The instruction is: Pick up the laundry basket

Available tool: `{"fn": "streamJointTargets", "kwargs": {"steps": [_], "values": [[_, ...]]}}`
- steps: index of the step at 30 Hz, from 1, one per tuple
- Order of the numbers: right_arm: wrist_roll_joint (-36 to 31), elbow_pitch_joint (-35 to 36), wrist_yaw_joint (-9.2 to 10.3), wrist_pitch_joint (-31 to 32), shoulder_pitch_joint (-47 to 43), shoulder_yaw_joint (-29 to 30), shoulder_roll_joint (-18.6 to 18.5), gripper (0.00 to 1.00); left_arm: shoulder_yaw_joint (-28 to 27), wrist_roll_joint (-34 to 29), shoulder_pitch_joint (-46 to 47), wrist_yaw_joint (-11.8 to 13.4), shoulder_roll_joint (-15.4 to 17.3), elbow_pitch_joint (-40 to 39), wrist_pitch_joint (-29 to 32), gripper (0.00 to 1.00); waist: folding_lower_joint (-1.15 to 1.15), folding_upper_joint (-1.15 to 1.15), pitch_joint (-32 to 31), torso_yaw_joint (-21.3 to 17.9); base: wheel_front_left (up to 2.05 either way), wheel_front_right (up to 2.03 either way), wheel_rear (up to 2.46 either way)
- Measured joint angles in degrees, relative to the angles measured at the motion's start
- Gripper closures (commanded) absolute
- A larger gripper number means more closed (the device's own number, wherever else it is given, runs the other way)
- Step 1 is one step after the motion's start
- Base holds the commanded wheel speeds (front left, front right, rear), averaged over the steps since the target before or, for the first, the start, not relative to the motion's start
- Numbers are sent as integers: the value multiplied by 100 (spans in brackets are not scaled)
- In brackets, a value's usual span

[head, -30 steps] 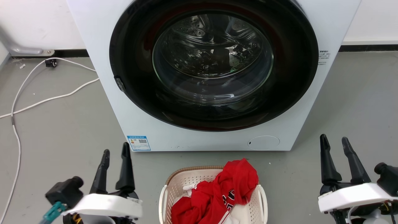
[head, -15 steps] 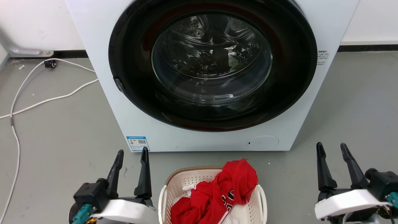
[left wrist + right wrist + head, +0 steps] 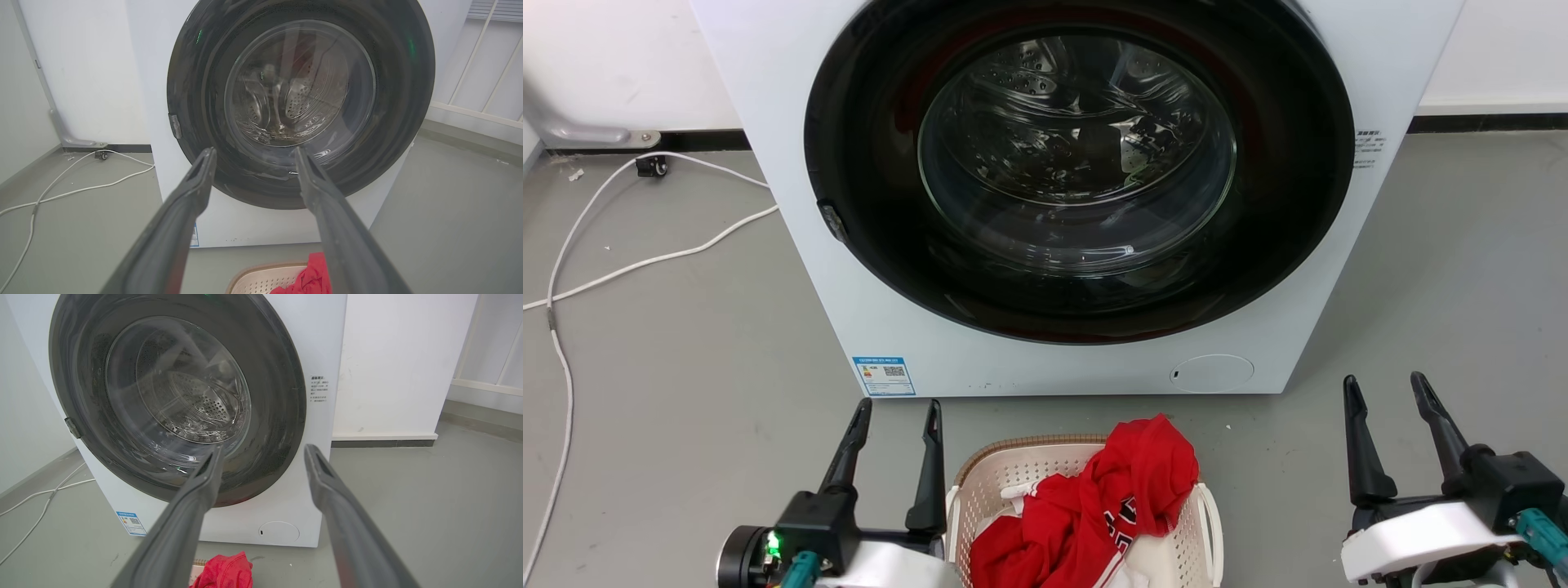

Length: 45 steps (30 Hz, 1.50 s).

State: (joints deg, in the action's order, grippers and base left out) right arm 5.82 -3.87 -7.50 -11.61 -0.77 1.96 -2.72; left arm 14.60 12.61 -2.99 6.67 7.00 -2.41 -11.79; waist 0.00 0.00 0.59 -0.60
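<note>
Floor [image 3: 686, 367] in front of the white front-loading washing machine [image 3: 1045, 371] carries the cream-white perforated plastic laundry basket [image 3: 1001, 474] with a brown ribbed rim, a red garment [image 3: 1119, 498] heaped inside. The left end effector [image 3: 897, 407] hovers just beside the basket's left edge, fingers spread and empty. The right end effector [image 3: 1383, 380] hangs well apart from its right side, likewise spread and empty.

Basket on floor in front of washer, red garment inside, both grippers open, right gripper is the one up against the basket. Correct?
Not quite. The left gripper is the one close beside the laundry basket; the right gripper stands well clear of it, as the head view shows. The rest holds: basket on the floor before the washer, red garment inside, both grippers open.
</note>
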Motion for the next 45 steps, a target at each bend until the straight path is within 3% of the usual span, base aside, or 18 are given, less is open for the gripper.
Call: {"fn": "streamJointTargets", "kwargs": {"steps": [11,15,22,28,45], "values": [[-439,92,0,-143,-48,-99,-1,0,325,-376,0,240,141,122,-115,0,0,0,-8,7,0,0,0],[-401,92,0,-174,-68,-88,-1,0,172,-253,-38,129,19,90,-159,0,0,0,-2,5,0,0,0],[-191,-42,0,-252,-104,-33,-2,0,-196,-245,-176,-319,-209,98,-235,0,0,0,6,-10,0,0,0],[-296,-172,0,-309,-121,-41,-4,0,-389,-504,-248,-577,-339,216,-301,0,0,0,4,-21,0,0,0],[-421,-233,0,-348,-111,-55,-4,0,-478,-805,-251,-700,-405,375,-326,0,0,0,-2,-2,0,0,0]]}}
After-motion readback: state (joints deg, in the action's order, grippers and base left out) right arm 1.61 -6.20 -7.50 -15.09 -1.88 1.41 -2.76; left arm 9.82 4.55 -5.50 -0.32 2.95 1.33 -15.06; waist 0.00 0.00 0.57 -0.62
